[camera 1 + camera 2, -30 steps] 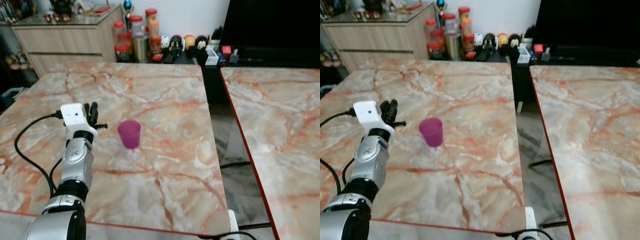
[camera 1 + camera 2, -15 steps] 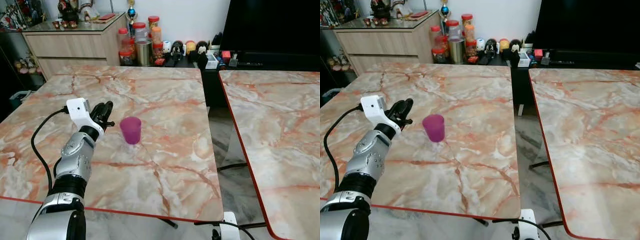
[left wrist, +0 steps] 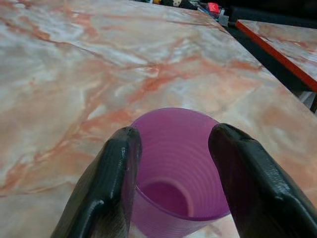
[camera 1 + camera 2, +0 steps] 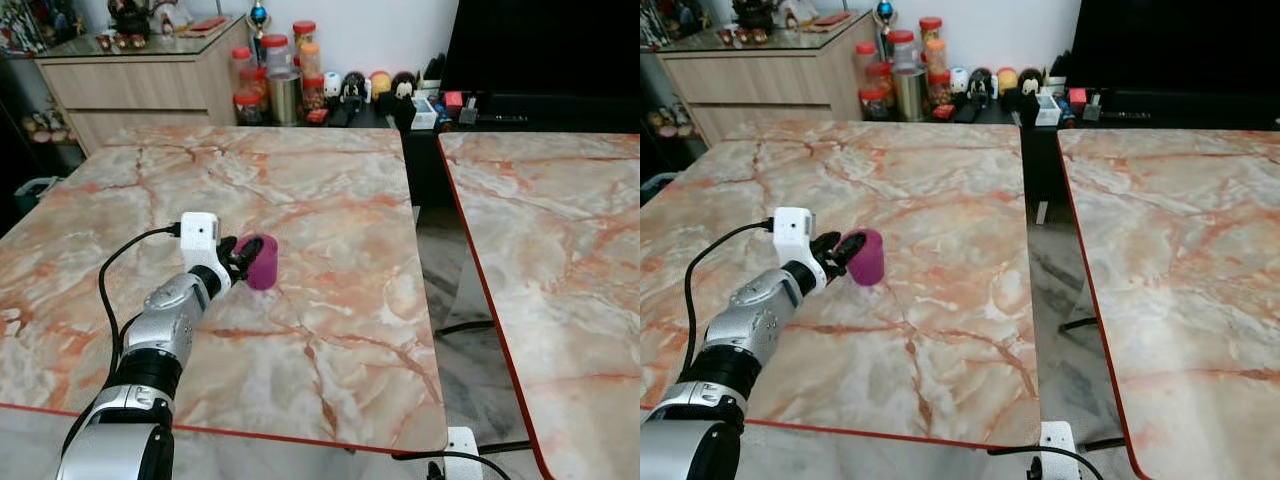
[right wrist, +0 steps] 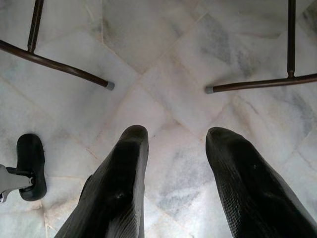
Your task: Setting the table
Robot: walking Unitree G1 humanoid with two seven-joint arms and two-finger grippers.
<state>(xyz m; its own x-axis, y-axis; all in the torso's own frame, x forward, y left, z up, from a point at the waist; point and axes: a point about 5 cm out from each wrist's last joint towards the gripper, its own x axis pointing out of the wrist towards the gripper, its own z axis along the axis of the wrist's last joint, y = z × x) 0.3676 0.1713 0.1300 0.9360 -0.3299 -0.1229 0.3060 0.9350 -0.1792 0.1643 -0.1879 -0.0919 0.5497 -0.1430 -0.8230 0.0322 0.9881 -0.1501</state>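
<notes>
A purple plastic cup (image 4: 262, 260) stands upright near the middle of the left marble table (image 4: 330, 170). My left gripper (image 4: 240, 262) has reached it from the left, up near its rim. In the left wrist view the two black fingers (image 3: 116, 163) stand open on either side of the cup (image 3: 173, 168), close against its walls, and the cup's empty inside shows between them. I cannot tell whether the fingers touch it. My right gripper (image 5: 176, 134) hangs open over the floor, holding nothing.
A second marble table (image 4: 560, 250) stands to the right across a narrow gap. Jars and small figures (image 4: 300, 80) line a dark stand by the back wall beside a wooden cabinet (image 4: 140, 80). Dark table legs (image 5: 54, 64) cross the tiled floor.
My left gripper has swung right from beside the cup and now has its fingers around it. The cup has stayed in place. The camera has shifted slightly.
</notes>
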